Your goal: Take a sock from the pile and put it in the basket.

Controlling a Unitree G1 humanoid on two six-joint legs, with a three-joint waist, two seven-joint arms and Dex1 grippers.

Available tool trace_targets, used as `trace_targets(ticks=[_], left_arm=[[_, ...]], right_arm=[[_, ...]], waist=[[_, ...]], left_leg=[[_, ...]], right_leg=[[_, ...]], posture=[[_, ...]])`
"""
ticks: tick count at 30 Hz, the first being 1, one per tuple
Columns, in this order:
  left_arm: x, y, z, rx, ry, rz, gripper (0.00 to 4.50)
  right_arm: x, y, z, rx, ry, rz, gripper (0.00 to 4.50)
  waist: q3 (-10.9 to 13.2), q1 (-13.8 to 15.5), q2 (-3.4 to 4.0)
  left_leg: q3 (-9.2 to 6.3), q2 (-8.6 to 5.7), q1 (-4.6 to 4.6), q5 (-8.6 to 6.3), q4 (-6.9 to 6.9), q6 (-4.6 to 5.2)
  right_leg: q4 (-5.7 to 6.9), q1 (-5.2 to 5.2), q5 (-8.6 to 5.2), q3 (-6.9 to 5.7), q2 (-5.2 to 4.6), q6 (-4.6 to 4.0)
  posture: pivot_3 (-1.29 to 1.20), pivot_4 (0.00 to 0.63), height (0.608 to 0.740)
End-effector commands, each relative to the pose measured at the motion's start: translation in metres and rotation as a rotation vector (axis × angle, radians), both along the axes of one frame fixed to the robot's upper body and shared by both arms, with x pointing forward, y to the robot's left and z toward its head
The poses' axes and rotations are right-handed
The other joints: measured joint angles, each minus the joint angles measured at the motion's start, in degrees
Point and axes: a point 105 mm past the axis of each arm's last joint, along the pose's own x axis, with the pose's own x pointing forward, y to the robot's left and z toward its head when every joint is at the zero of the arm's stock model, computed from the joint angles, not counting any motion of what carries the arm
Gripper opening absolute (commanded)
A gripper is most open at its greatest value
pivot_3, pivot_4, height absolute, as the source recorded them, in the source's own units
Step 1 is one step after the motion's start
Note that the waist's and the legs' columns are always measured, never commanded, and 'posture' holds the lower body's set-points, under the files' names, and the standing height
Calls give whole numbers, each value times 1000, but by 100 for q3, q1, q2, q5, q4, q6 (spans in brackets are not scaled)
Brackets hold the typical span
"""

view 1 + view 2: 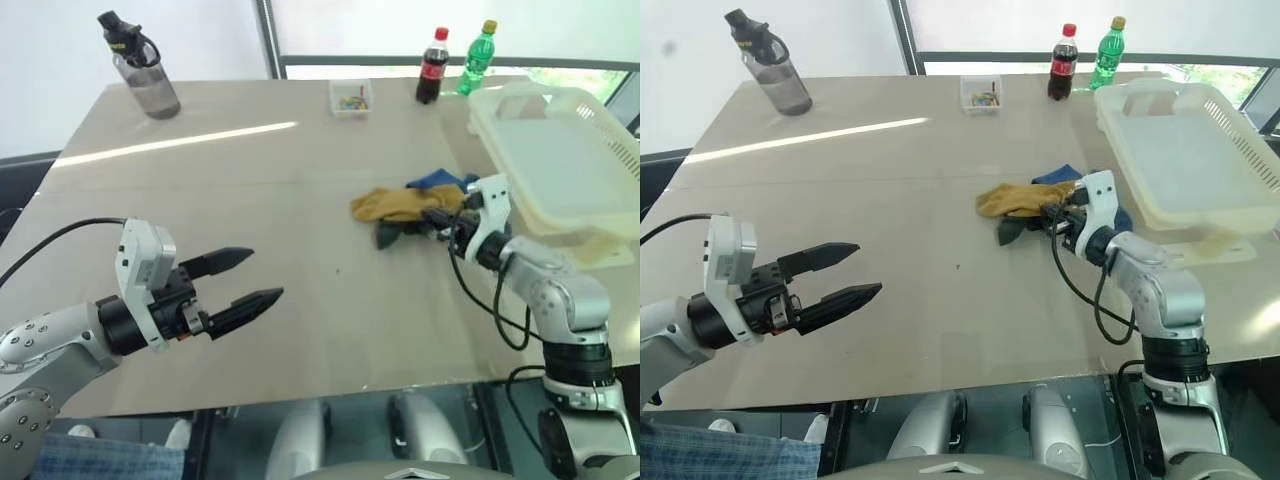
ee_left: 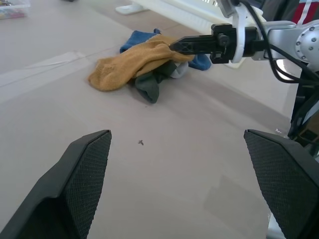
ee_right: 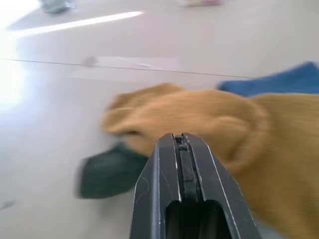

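The sock (image 1: pixel 397 204) lies on the pile (image 1: pixel 415 213) on the surface (image 1: pixel 300 260), long axis left to right, left of the basket (image 1: pixel 560 160), over blue (image 1: pixel 437 181) and green (image 1: pixel 388 234) socks, the right pincer (image 1: pixel 437 217) shut and empty at its right end, the left pincer (image 1: pixel 262 278) wide and empty.

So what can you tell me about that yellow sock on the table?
The sock is mustard yellow and looks soft and knitted. It lies crumpled on top of the pile, over a blue sock and a dark green one. One end spreads out flat on the table, pointing away from the basket. At the other end, the right gripper has its black fingers shut and empty at the sock's edge. The sock is not in the basket yet.
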Motion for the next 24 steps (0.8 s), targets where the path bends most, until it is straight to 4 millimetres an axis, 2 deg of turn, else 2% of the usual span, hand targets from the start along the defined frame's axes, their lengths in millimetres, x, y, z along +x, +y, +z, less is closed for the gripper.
trace_targets(ticks=[1, 4, 6, 9, 11, 12, 13, 14, 16, 17, 24], left_arm=[[-2, -4, 3, -1, -24, -21, 4500], [-3, -4, 2, 0, -21, -23, 4500], [-3, -4, 2, 0, -19, -23, 4500], [-3, -4, 1, 0, -18, -23, 4500], [-3, -4, 1, -2, -18, -24, 4500], [-3, -4, 1, -2, -18, -24, 4500], [-3, -4, 1, -2, -18, -24, 4500], [-3, -4, 1, -2, -18, -23, 4500], [-3, -4, 1, -2, -18, -23, 4500], [-3, -4, 1, -1, -18, -24, 4500], [-3, -4, 0, 3, -18, -26, 4500]], right_arm=[[-20, 15, 11, 30, -13, 136, 36], [-32, 19, 0, -9, 43, 197, 36], [-27, 12, -5, -36, 53, 142, 36], [-11, -3, 7, -22, -6, 41, 36], [0, -14, 15, -10, -38, -31, 558], [3, -18, 16, -12, -47, -55, 1052], [7, -22, 17, -10, -56, -85, 1203], [9, -25, 18, -9, -61, -104, 1834], [13, -29, 19, -2, -73, -134, 2422], [15, -31, 19, -6, -74, -153, 2892], [30, -42, 5, -9, 4, -264, 2892]], waist=[[0, -3, 0], [0, -3, 0], [0, -2, 0], [0, -3, 0], [0, -10, 0], [0, -9, 0], [0, -7, 0], [0, -7, 0], [0, -5, 0], [0, -6, 0], [0, -9, 0]], left_leg=[[1, 0, 0, 0, 0, 0], [1, 1, 2, 0, 0, 0], [1, 1, 3, 0, 0, 0], [3, 0, 2, 0, 1, 0], [6, 0, 2, 0, 2, 0], [7, 0, 3, 0, 2, 0], [6, -1, 2, 0, 2, 0], [4, -1, 2, 0, 1, 0], [4, -1, 1, 0, -1, 0], [4, -1, 1, 0, -3, 0], [6, -1, 1, 0, -5, 0]], right_leg=[[0, 0, 0, 0, 0, 0], [0, 0, -1, 0, 0, 0], [0, 0, -1, -1, 0, 0], [0, 0, -1, 1, 0, 0], [0, -1, -1, 2, 0, 1], [0, -1, -1, 3, 0, 1], [0, -2, -1, 2, 0, 1], [0, -1, -1, 1, 1, 0], [0, -2, -1, 1, 1, 0], [-1, -2, -1, 1, 1, 0], [-3, -3, 0, 4, 0, 0]], posture=[[0, 150, 740], [0, 150, 740], [0, 150, 740], [0, 150, 740], [0, 150, 740], [0, 150, 740], [0, 150, 740], [0, 150, 740], [0, 150, 740], [0, 150, 740], [0, 150, 740]])
